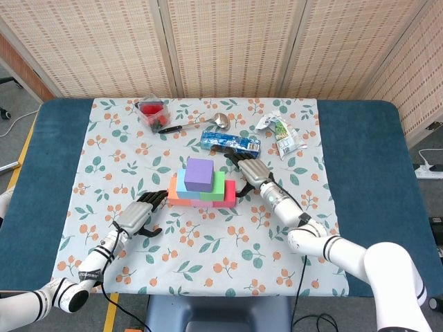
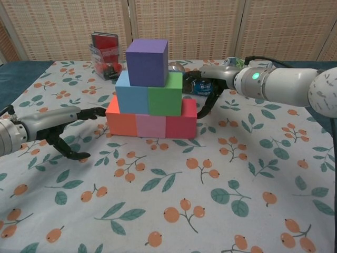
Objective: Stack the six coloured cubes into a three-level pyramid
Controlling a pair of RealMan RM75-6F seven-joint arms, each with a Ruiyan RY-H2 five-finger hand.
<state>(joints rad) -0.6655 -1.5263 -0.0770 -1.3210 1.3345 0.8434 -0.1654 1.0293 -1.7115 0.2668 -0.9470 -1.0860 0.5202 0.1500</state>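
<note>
A three-level pyramid stands mid-table: orange cube [image 2: 122, 118], pink cube [image 2: 150, 125] and red cube [image 2: 181, 120] at the bottom, blue cube [image 2: 132, 93] and green cube [image 2: 165, 95] above, purple cube [image 2: 147, 55] [image 1: 199, 173] on top. My left hand [image 2: 58, 124] [image 1: 138, 216] lies low on the cloth left of the orange cube, fingers spread, fingertips reaching its left face. My right hand [image 2: 216, 79] [image 1: 250, 173] is at the right, its fingers curving down beside the red cube's right face. Contact there cannot be told. Neither hand holds anything.
Behind the pyramid lie a clear box of red items [image 1: 153, 113], a metal ladle [image 1: 208, 123], a blue packet [image 1: 230, 142] and a snack bag [image 1: 280, 133]. The floral cloth [image 1: 208, 249] covers a blue table [image 1: 360, 173]; bare cloth lies in front of the stack.
</note>
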